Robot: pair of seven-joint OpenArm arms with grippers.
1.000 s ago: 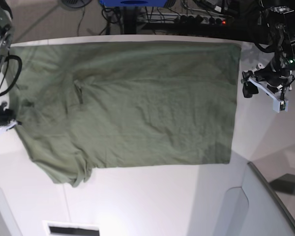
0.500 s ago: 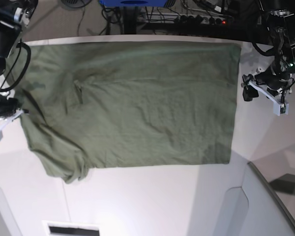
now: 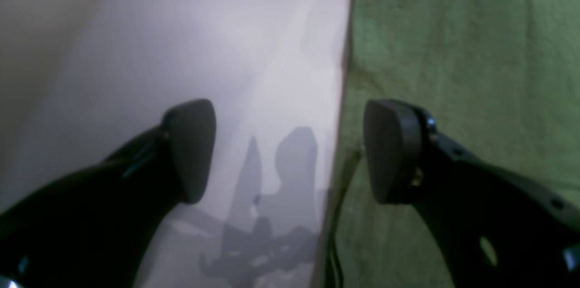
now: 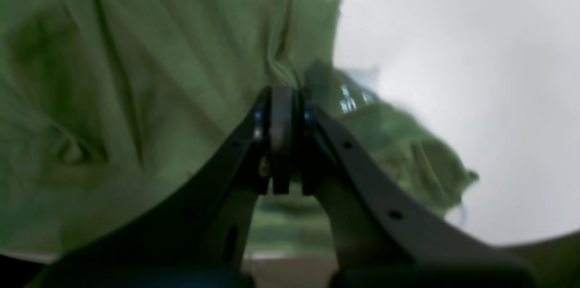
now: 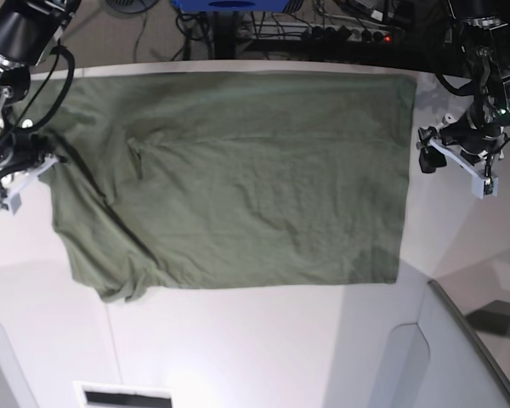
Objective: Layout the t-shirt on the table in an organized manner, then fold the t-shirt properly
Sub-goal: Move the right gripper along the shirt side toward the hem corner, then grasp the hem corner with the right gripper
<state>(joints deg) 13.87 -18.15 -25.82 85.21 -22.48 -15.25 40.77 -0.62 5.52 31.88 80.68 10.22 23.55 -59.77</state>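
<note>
At the base view's left edge my right claw [image 5: 17,174] is clamped on the bunched sleeve end of the t-shirt [image 5: 238,178], which lies across the desk [image 5: 263,348] with its long axis running side to side. At the far end my left claw [image 5: 455,157] hangs spread and empty just beside the hem.

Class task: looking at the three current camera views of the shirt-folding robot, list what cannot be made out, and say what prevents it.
- Base view: the shirt's neck label; too small.
</note>
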